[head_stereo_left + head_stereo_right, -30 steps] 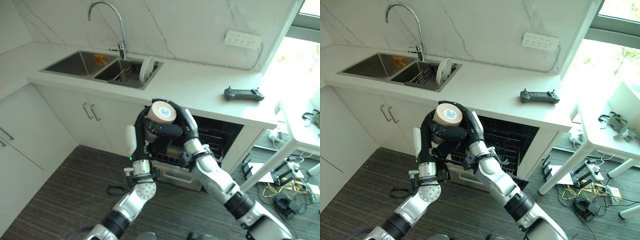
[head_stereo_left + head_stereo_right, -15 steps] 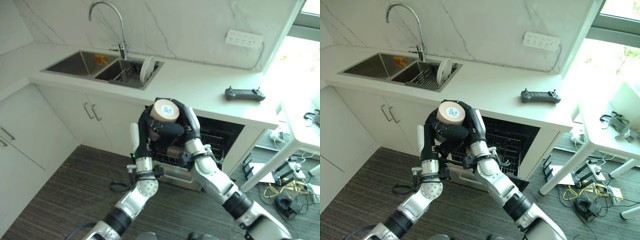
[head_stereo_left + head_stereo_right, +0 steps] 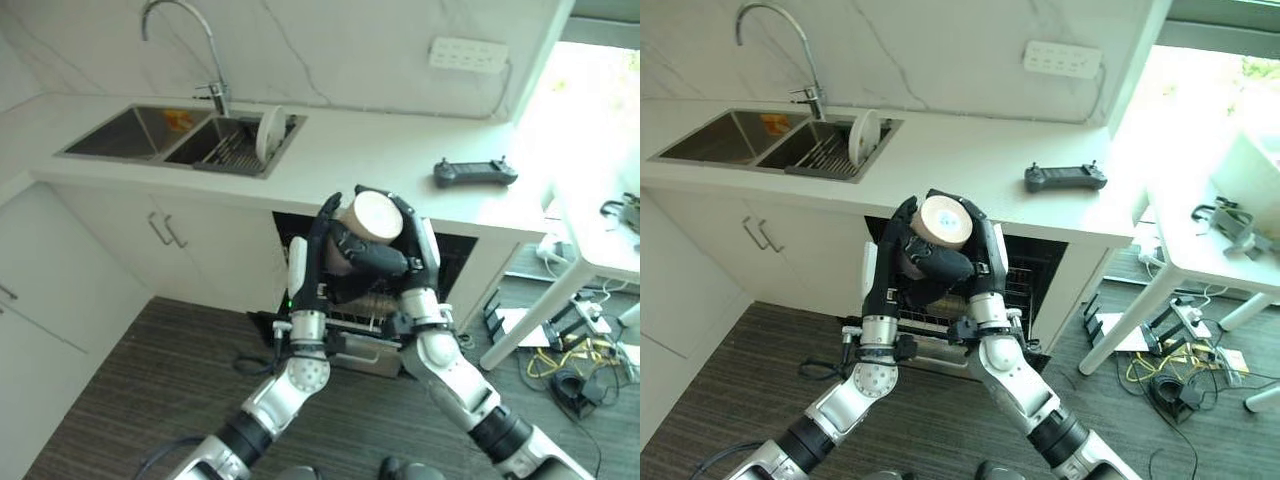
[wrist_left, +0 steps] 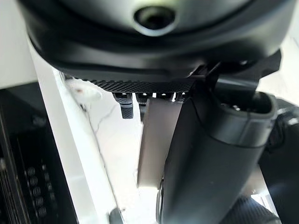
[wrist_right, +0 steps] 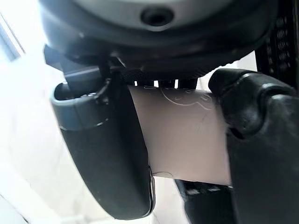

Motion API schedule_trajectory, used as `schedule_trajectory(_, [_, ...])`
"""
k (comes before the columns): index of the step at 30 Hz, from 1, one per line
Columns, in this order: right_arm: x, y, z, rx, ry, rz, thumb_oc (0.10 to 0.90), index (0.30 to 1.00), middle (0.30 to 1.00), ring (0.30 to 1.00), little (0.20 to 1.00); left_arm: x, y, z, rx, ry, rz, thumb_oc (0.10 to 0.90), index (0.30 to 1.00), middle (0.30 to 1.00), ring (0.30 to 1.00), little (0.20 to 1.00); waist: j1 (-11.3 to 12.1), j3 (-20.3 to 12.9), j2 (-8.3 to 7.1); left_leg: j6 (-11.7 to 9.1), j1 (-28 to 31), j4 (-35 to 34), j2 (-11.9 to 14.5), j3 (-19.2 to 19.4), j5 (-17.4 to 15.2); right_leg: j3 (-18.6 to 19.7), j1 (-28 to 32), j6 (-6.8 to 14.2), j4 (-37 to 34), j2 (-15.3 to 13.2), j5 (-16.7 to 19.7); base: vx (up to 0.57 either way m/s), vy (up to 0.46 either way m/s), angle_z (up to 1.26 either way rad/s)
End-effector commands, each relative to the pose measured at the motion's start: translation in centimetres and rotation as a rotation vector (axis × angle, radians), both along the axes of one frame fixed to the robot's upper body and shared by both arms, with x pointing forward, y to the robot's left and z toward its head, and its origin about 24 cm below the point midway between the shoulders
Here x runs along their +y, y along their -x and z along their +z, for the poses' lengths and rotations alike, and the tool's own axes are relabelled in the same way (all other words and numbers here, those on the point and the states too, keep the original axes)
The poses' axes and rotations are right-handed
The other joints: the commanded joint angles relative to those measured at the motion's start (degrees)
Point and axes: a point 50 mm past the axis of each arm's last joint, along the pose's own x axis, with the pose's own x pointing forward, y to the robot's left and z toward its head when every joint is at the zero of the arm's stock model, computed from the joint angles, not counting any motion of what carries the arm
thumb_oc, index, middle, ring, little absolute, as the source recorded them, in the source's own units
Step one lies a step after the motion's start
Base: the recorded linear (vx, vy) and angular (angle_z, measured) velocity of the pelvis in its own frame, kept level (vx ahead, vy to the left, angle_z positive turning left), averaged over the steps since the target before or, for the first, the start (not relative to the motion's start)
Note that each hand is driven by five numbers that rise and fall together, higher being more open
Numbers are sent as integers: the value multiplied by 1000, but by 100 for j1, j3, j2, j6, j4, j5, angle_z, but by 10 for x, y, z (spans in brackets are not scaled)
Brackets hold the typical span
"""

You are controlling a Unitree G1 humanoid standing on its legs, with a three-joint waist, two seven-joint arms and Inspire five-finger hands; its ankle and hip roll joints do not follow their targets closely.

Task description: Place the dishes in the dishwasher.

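A beige cup is held in the air between both hands, its round base turned up and towards me. My left hand is opening at its left side and my right hand curls round its right side. In the right wrist view the cup sits between that hand's thumb and fingers. The left wrist view shows the cup past the left hand. Right behind and below the cup is the open dishwasher under the counter, its wire rack partly hidden by my hands.
A white plate stands on edge in the sink's rack beside the tap. A dark remote controller lies on the white counter. A white table and loose cables stand at the right.
The whole view has shifted. Both hands have carried the cup to the right, so it is now in front of the dishwasher opening, with its base tilted more to the right.
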Motion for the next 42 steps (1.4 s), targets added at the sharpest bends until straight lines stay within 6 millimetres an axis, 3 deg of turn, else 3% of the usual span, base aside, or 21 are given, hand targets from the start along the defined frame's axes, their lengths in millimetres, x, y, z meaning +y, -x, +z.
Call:
schedule_trajectory(1, [-69,-1,83,-447,-181,-294,400,300,300,300,300,43,-3,19,-115,35,114,800,900,900,900,900,26,-21,-157,17,307,221,123,269,-296,526,666,230,-137,-58,-1054,59,-76,-5])
schedule_trajectory(3, [-82,2,75,-436,-153,-340,400,300,300,300,300,49,-1,21,-124,8,75,800,900,900,900,900,94,195,-235,-28,91,460,8,226,300,629,786,130,-137,-43,-1001,74,-64,-1])
schedule_trajectory(4, [-87,2,72,-432,-147,-357,400,300,300,300,300,51,0,22,-132,-5,59,800,900,900,900,900,78,232,-220,-26,8,337,38,281,312,588,810,137,-137,-32,-1002,67,64,18])
schedule_trajectory(7, [-93,6,65,-424,-125,-411,400,300,300,300,300,55,2,27,-155,-51,6,800,900,900,900,900,15,265,11,-170,-639,221,300,295,359,416,896,188,-137,99,-1085,122,213,44])
schedule_trajectory(9, [-102,9,59,-410,-124,-467,400,300,300,300,300,58,1,26,-131,-60,-26,800,900,900,900,900,-41,193,23,-91,-742,221,306,438,46,308,929,291,-137,-33,-1123,217,332,27])
schedule_trajectory(13, [-128,22,40,-339,-163,-540,400,300,300,300,300,58,6,28,-134,-91,-57,800,900,900,900,900,-70,-6,58,191,-596,221,56,307,-319,167,1009,483,-137,-220,-1044,254,341,-12])
schedule_trajectory(15, [-133,25,37,-336,-154,-567,400,300,300,300,300,60,7,27,-129,-102,-55,800,900,900,900,900,-131,1,115,393,-465,221,-62,177,-470,97,1115,593,-125,-143,-543,214,263,-20])
schedule_trajectory(17, [-138,27,31,-316,-171,-586,400,300,300,300,300,62,5,31,-130,-110,-58,800,900,900,900,900,-243,166,111,666,-284,221,-278,-27,-604,255,251,730,1491,-273,-258,140,165,-23])
schedule_trajectory(18, [-140,27,30,-317,-166,-585,400,300,300,300,300,62,5,33,-143,-112,-61,800,900,900,900,900,-231,189,93,670,-291,221,-281,22,-592,267,196,697,1050,-370,-300,134,-17,34])
schedule_trajectory(19, [-142,27,31,-323,-163,-578,400,300,300,300,300,61,5,36,-158,-119,-64,800,900,900,900,900,-218,224,94,653,-269,221,-249,55,-613,254,273,689,476,-369,-365,72,-169,46])
schedule_trajectory(20, [-143,22,33,-334,-153,-537,400,300,300,300,300,62,3,45,-199,-152,-63,800,900,900,900,900,-272,324,95,661,-251,221,-204,58,-685,467,78,773,-75,-362,-43,61,-219,32])
schedule_trajectory(21, [-144,21,34,-332,-148,-518,400,300,300,300,300,64,3,48,-207,-166,-60,800,900,900,900,900,-260,341,75,608,-285,221,-180,63,-679,570,44,746,-137,-336,-287,55,-260,11])
schedule_trajectory(23, [-143,15,32,-289,-186,-464,400,300,300,300,300,63,4,47,-215,-187,-58,800,900,900,900,900,-178,341,-3,490,-374,221,-105,227,-566,489,-27,760,-137,-398,-401,86,-201,5])
schedule_trajectory(30, [-147,11,19,-190,-249,-447,400,300,300,300,300,71,4,53,-204,-218,-84,800,900,900,900,900,-134,310,95,170,-650,221,206,146,-404,260,15,663,-137,-445,-652,40,-92,4])
schedule_trajectory(37, [-152,20,-10,-68,-234,-474,400,300,300,300,300,86,12,45,-177,-276,-88,800,900,900,900,900,-285,199,168,113,-539,221,258,216,-478,336,47,697,-137,-518,-676,53,15,0])
schedule_trajectory(42, [-143,24,-20,-29,-184,-418,400,300,300,300,300,94,17,42,-162,-293,-76,800,900,900,900,900,-330,141,142,123,-508,221,250,368,-576,435,-59,796,-137,-579,-648,12,25,-13])
